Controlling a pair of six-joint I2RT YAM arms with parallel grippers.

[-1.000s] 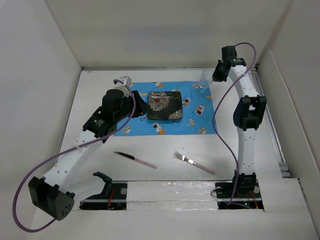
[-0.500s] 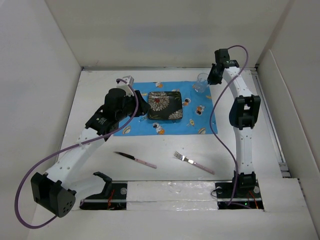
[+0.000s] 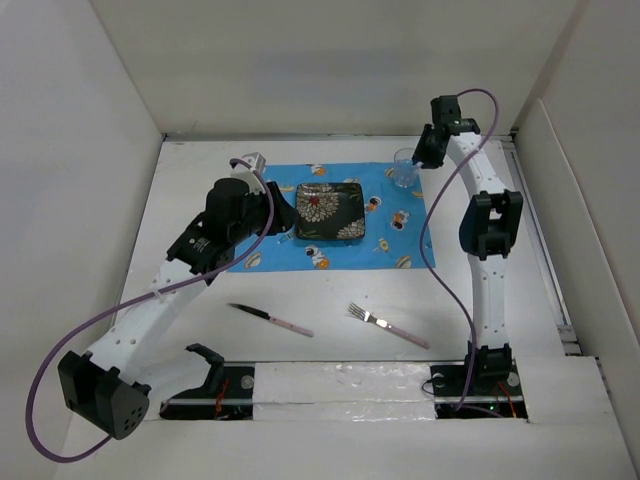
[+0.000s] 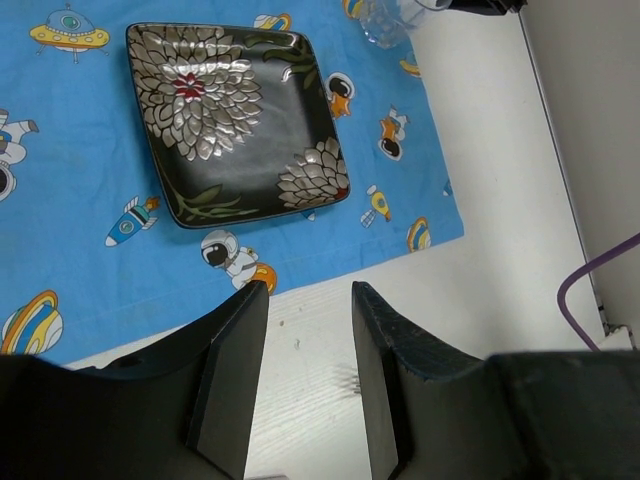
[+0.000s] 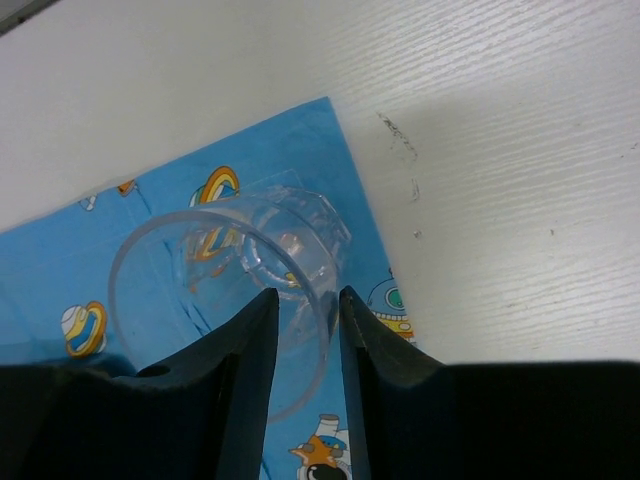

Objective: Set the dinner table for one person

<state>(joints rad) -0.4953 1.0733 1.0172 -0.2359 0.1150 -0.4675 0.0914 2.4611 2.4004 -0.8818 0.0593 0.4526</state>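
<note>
Two narrowly parted jaws of the right gripper straddled the wall of the glass at its rim; whether they pinched it was unclear. The glass, on the blue cloth's far right corner on the dinner table, looked light, rigid, slick and breakable, best taken at the rim. The right arm reached far out, wrist tipped down. The left gripper hovered partly open, empty.

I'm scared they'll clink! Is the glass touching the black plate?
Apart. The top view shows a strip of blue cloth lying between the glass and the plate.
</note>
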